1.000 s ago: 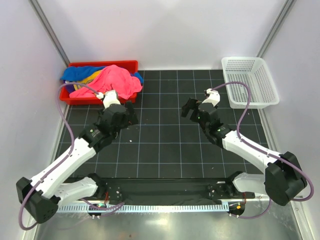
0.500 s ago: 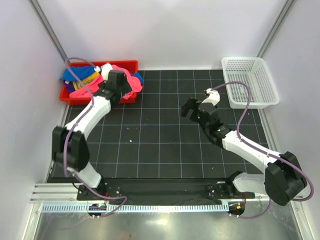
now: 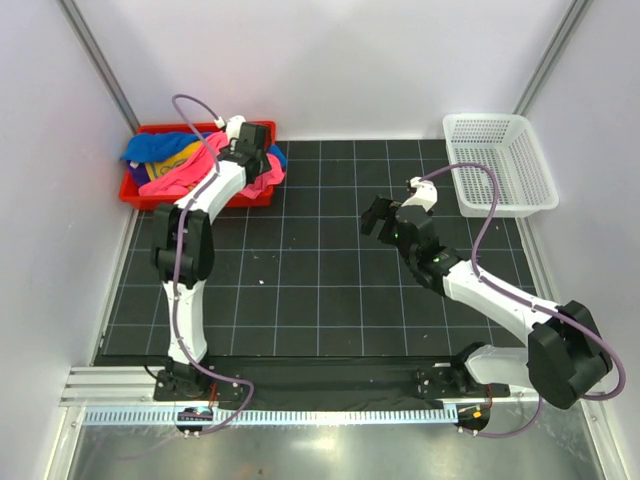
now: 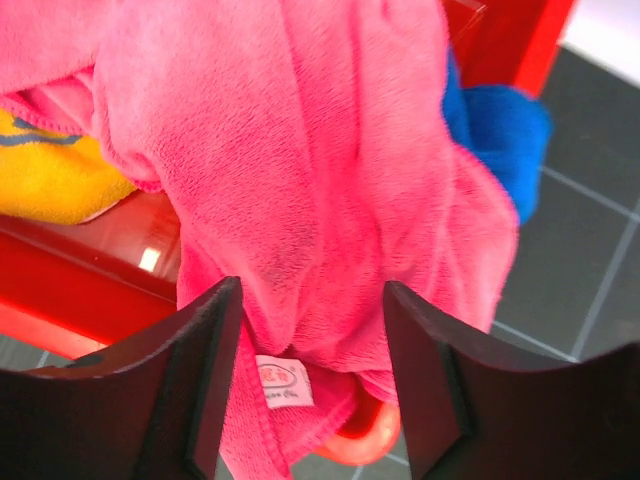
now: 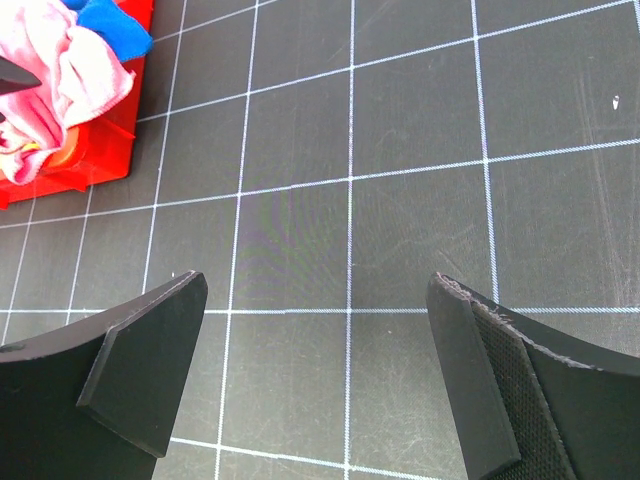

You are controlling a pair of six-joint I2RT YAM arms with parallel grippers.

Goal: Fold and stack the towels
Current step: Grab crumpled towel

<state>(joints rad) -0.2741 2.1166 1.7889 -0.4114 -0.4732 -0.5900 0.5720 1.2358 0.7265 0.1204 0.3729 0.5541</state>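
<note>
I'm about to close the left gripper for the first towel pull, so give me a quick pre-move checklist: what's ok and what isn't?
1. Left gripper over the pink towel: ok, its fingers straddle a hanging fold.
2. Left jaws apart, nothing gripped yet: ok.
3. Only one towel between the fingers: cannot tell; the blue towel and yellow towel lie close by.
4. Fingers free of the red bin rim: cannot tell, cloth hides it.
5. Right gripper open and empty above the mat: ok.
</note>
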